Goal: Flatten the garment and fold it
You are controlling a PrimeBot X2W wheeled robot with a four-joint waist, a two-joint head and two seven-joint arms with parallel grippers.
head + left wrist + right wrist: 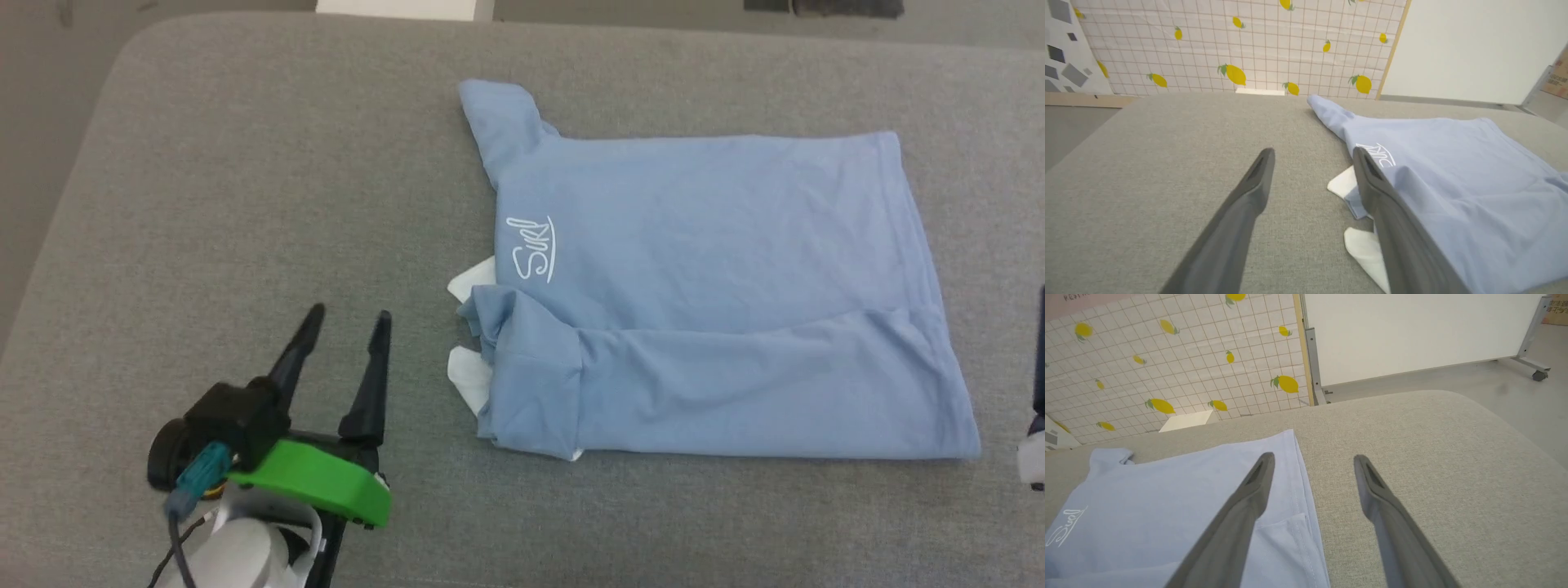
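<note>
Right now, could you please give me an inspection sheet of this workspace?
Surface: grey fabric-covered table, smooth.
Job's things: light blue polo shirt, near side folded over, far sleeve sticking out, white collar poking out at the left.
Clutter: nothing seen.
Grippers: left gripper open beside the collar; right gripper open at the hem; both hold nothing.
Cables: dark cable with teal plug at the left wrist.
Surroundings: lemon-print backdrop, white panel on castors.

The shirt (718, 286) lay on the table (245, 204), toward its right side; the left gripper (349, 314) sat near its left, apart.
</note>
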